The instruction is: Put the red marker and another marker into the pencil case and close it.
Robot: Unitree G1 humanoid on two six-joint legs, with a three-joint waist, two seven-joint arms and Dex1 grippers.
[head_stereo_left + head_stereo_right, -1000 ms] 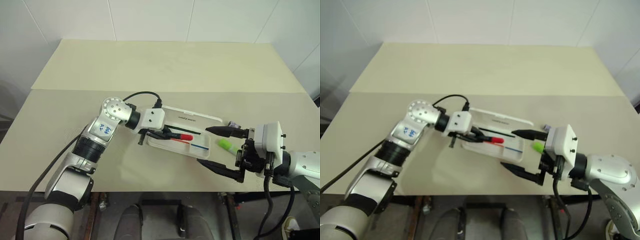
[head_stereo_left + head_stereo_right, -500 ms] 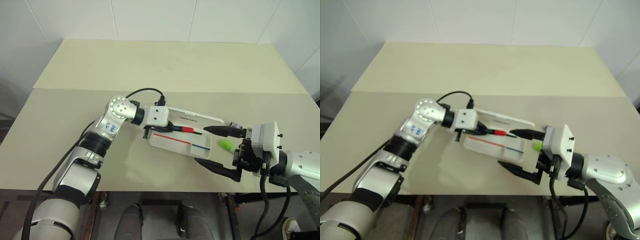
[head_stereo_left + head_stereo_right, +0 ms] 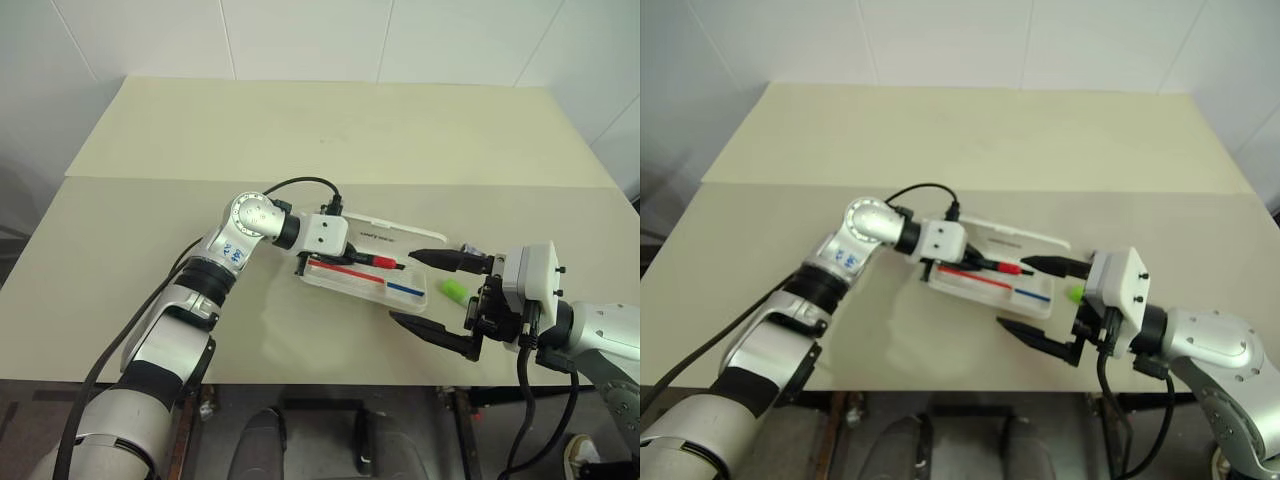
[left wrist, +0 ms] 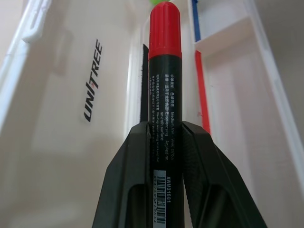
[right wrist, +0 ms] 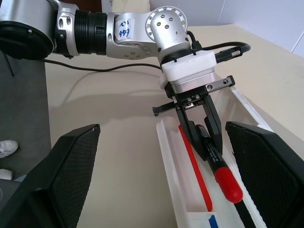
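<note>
Beige table [image 3: 150, 215] carried the pencil case [image 3: 405, 300], lid open. Left gripper [image 3: 352, 262] pinched the red marker [image 3: 372, 260] over the tray; best lowered flat along the tray before release. Right gripper [image 3: 430, 292] stood wide open, empty, another marker [image 3: 453, 290] on the table between its fingers
</note>
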